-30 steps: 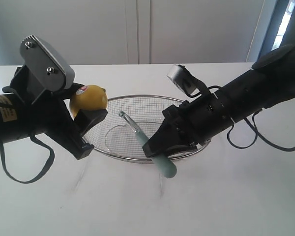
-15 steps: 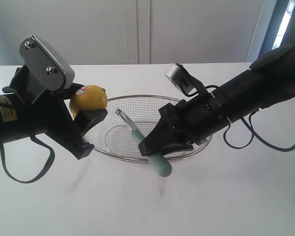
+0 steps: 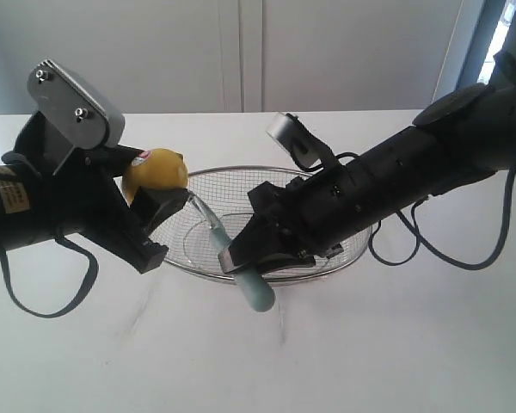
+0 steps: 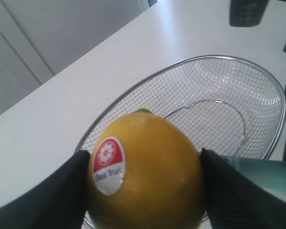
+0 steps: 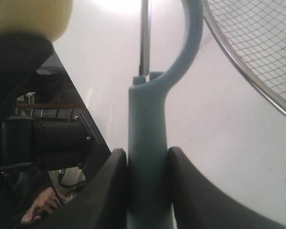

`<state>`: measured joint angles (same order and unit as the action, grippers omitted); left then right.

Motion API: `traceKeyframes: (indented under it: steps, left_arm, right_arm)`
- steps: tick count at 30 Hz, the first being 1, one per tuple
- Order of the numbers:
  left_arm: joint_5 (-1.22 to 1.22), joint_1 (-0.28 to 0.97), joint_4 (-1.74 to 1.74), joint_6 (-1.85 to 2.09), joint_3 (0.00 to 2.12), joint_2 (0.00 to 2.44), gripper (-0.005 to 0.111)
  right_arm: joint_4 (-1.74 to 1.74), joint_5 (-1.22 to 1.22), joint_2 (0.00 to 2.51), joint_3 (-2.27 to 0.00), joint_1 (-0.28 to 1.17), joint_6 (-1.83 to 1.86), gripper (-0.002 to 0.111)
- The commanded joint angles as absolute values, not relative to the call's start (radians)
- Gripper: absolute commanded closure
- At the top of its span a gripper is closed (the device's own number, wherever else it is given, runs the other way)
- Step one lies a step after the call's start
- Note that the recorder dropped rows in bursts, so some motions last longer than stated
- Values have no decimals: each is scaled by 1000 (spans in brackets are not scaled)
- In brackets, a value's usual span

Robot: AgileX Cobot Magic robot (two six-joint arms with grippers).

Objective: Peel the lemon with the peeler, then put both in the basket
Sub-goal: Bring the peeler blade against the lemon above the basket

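My left gripper (image 3: 159, 202) is shut on the yellow lemon (image 3: 156, 169), which hangs over the left rim of the wire mesh basket (image 3: 327, 181). The lemon (image 4: 148, 169) carries a red and white sticker and sits between the two black fingers (image 4: 62, 191). My right gripper (image 3: 254, 254) is shut on the teal handle of the peeler (image 3: 256, 291), over the basket's near rim. The peeler (image 5: 148, 143) points its metal blade toward the lemon (image 5: 28, 16), with its tip close under the fruit. The basket (image 5: 257, 62) lies to one side of the blade.
The white table (image 3: 370, 344) runs all round the basket. A pale wall with cabinet doors (image 3: 241, 52) stands behind. Black cables (image 3: 439, 254) loop down from the right arm over the table.
My right gripper has carried the peeler leftward, bringing the blade tip up close to the lemon. My left gripper and the lemon have stayed nearly in place.
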<state>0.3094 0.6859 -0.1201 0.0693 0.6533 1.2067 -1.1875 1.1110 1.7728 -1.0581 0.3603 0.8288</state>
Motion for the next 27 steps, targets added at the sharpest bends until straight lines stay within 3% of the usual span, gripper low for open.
traceKeyframes:
  steps: [1, 27]
  left_arm:
    - [348, 690, -174, 38, 653, 1204, 107]
    - [370, 690, -323, -192, 651, 1270, 107]
  right_arm:
    - [-1208, 1108, 1785, -1055, 370, 829, 108]
    - [-1246, 1138, 1862, -1057, 400, 831, 108]
